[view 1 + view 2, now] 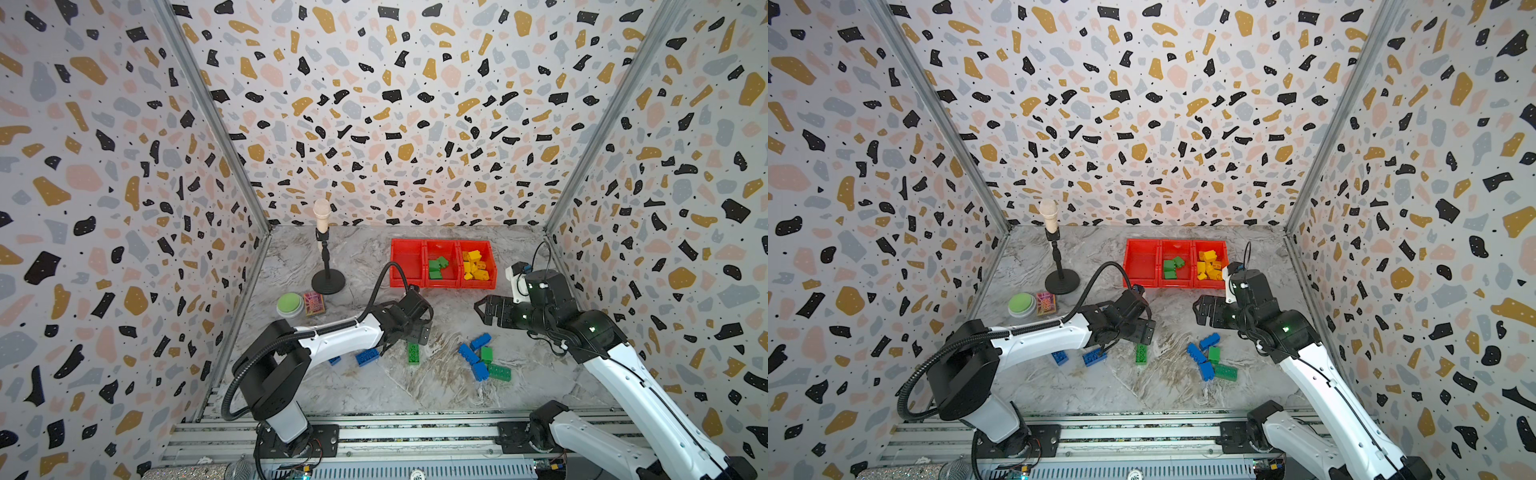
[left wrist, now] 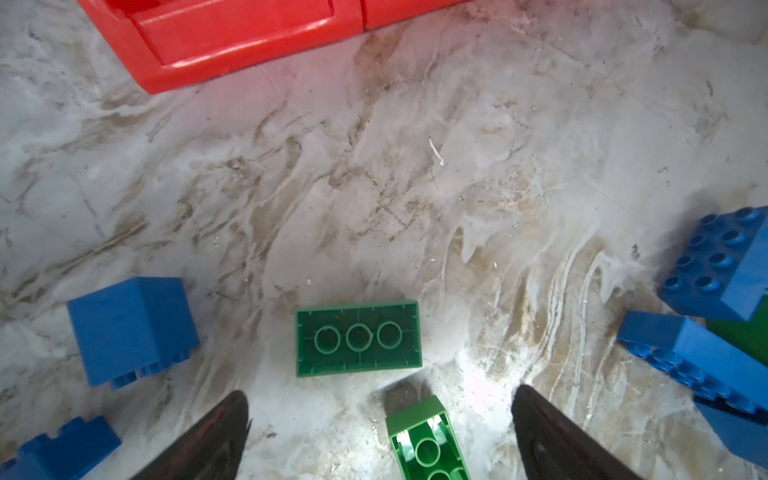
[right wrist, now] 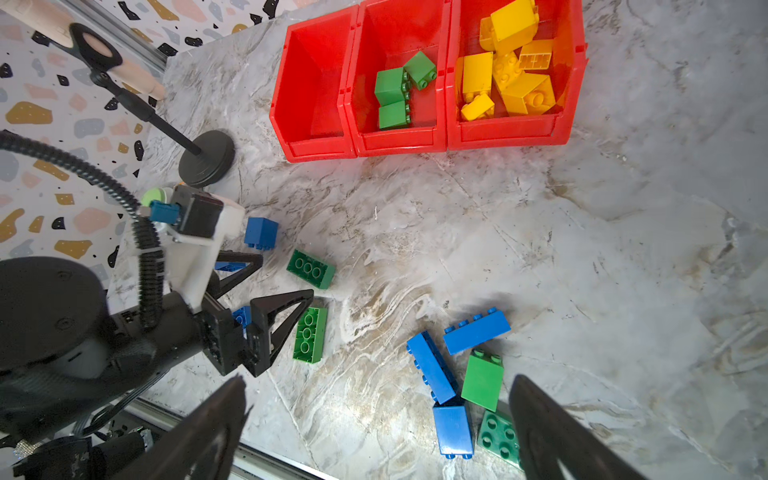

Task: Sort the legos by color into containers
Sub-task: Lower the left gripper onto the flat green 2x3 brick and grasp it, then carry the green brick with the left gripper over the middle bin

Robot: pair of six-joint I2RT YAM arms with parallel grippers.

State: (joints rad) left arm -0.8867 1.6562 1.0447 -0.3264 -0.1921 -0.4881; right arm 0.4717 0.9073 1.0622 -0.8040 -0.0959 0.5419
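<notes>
Left gripper (image 2: 379, 392): black fingers (image 2: 208, 436) spread wide, gripping nothing. Between them, touching neither, lies a long green plastic brick (image 2: 426, 444). It is upside down, with the hollow underside and its round tubes showing. Just ahead of the fingertips is a second long green brick (image 2: 357, 338), also underside up, flat on the grey marbled table (image 2: 415, 166). A square blue brick (image 2: 133, 328) lies near it on its side.

In both top views this gripper sits just below frame centre.

Right gripper (image 1: 481, 312), right of centre: fingers parted wide, empty, raised off the table.

Below it in frame is a loose cluster of blue and green bricks (image 1: 482, 359), some touching.

Upper centre is a row of three joined red open-top plastic bins (image 1: 405, 266). The middle bin holds green bricks (image 1: 437, 266) and the right bin holds yellow bricks (image 1: 476, 266).
</notes>
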